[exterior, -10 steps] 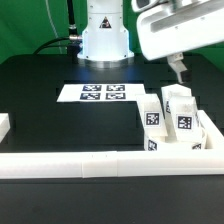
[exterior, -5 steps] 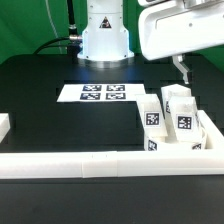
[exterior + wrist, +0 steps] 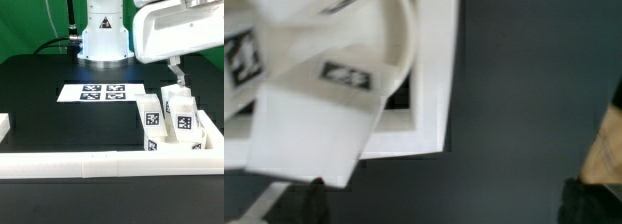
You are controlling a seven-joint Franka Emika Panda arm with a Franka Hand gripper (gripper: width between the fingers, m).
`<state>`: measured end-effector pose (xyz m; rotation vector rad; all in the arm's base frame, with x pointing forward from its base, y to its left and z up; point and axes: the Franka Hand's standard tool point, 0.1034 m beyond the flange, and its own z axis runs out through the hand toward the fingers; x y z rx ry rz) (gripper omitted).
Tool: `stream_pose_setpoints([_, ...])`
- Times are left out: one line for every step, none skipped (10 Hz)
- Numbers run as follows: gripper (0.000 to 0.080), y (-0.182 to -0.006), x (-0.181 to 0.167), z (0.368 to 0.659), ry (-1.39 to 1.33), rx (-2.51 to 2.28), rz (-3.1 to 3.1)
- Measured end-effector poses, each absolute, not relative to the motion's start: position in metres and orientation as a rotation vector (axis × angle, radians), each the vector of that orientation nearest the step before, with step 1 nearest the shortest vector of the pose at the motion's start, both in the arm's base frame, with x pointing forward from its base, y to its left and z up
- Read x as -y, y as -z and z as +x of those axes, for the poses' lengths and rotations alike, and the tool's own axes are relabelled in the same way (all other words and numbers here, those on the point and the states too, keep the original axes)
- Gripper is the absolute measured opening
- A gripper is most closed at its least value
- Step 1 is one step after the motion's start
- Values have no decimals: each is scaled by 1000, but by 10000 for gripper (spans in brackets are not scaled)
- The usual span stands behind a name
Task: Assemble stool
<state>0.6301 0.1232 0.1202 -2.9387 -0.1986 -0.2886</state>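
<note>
The claw hangs with its fingers spread most of the way and nothing between them, just above the cluster of stool legs at the exterior view's right. Those legs stand bunched together, with small gaps between them, tucked into the corner where the long white rail along the front meets a side piece; each carries black-and-white square tags on its faces. From the wrist view one leg fills part of the picture's left side, chunky and tilted across it, and a dark fingertip shows at the edge. They look like hard, hollow plastic: light, stiff, unlikely to give under a squeeze, but smooth enough to slip, I'd judge. The flat sides seem the sensible place to pinch, across the narrower width near the top of the nearest leg. I can't make out the round seat with any certainty; it may be hidden behind the legs. The marker board lies flat on the black surface, well apart.
</note>
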Motion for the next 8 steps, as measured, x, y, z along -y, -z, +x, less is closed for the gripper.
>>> stream_pose_setpoints([649,-118,-122,637,254,312,-2939])
stream_pose_setpoints([649,-116,-123,643,235,486,-2936])
stream_pose_setpoints([649,-116,-122,644,247,560,-2927])
stream_pose_setpoints([649,-115,-121,644,249,605,-2921])
stream_pose_setpoints([649,-115,-120,644,257,728,-2904])
stream_pose_setpoints([649,-115,-119,644,261,811,-2890])
stream_pose_setpoints([649,-114,-117,644,263,859,-2879])
stream_pose_setpoints([649,-110,-108,644,272,1091,-2817])
